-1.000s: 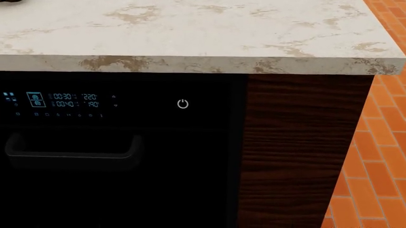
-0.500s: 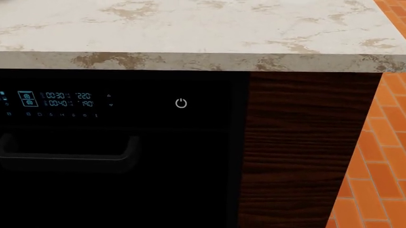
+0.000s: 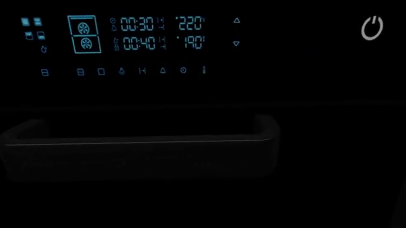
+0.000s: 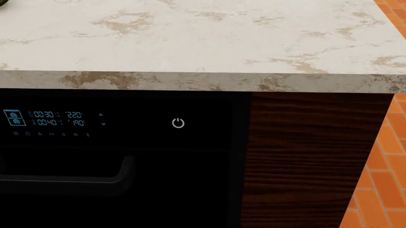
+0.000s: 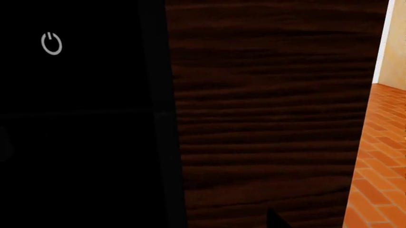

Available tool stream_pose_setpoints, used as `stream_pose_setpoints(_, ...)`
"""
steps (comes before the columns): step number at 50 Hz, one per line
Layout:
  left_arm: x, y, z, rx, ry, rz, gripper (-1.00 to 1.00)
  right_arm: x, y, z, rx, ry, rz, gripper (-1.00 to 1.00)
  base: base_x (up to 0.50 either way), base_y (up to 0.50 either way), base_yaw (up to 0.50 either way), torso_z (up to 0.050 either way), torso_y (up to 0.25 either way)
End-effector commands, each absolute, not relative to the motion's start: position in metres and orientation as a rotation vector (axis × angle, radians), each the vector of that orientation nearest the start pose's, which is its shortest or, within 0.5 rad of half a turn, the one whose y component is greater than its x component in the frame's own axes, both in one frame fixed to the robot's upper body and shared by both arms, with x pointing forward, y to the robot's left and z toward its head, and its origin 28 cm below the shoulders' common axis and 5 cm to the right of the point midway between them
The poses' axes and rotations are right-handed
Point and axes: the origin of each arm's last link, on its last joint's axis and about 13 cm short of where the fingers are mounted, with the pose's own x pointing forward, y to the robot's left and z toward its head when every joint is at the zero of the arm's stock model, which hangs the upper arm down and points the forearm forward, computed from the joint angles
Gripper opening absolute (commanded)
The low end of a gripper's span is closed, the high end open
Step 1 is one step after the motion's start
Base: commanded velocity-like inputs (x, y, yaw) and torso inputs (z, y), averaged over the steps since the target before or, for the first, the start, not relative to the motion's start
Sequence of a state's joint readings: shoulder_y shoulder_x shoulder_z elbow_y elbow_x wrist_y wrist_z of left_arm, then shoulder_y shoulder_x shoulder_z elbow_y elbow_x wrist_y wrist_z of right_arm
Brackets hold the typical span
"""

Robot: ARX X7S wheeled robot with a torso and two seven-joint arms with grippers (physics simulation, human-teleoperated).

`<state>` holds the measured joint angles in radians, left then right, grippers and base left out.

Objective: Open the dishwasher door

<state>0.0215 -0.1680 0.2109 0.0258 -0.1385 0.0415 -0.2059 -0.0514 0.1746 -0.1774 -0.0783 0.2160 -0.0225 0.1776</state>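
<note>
The dishwasher door (image 4: pixel 159 180) is a glossy black front under the counter, and it looks closed and flush. Its broad bar handle (image 4: pixel 70 179) sits low at the left, below the cyan readout (image 4: pixel 51 121) and the white power symbol (image 4: pixel 178 123). The left wrist view faces the dishwasher door (image 3: pixel 317 142) close up, showing the handle (image 3: pixel 140 141), the readout (image 3: pixel 136 33) and the power symbol (image 3: pixel 372 27); no fingers show there. In the right wrist view the door's right edge (image 5: pixel 82 142) shows, and a dark fingertip (image 5: pixel 274 219) pokes in at the frame edge. Neither gripper shows in the head view.
A marbled beige countertop (image 4: pixel 203 42) overhangs the door. A dark brown wood-grain cabinet panel (image 4: pixel 311 161) adjoins the door on the right, also filling the right wrist view as the wood-grain panel (image 5: pixel 273 118). Orange brick floor (image 4: pixel 381 190) lies beyond the panel's corner.
The head view has shifted: the counter edge, readout and power symbol now sit lower in frame, and the readout and handle further left. The door itself has not moved.
</note>
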Motion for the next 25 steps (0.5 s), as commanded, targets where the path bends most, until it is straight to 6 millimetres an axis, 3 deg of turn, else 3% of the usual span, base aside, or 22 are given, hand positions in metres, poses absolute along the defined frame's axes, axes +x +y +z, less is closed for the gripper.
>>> stream_pose_setpoints(1,0.189,0.208,0.024,0.181,0.024,0.010,1.00,0.194,-0.099,0.019,0.064,-0.009,0.008,1.00,0.00,0.00,0.00,0.000,0.000)
stream_pose_setpoints(8,0.183,0.222,0.049,0.614,0.094,-0.008,1.00,0.195,-0.098,0.019,0.069,-0.007,0.009,1.00,0.00,0.00,0.00,0.000,0.000)
stream_pose_setpoints(13,0.181,0.229,0.057,0.801,0.133,-0.016,1.00,0.195,-0.098,0.019,0.072,-0.008,0.009,1.00,0.00,0.00,0.00,0.000,0.000)
stream_pose_setpoints(25,0.196,0.244,0.092,1.266,0.191,-0.057,1.00,0.193,-0.099,0.016,0.085,-0.004,0.003,1.00,0.00,0.00,0.00,0.000,0.000)
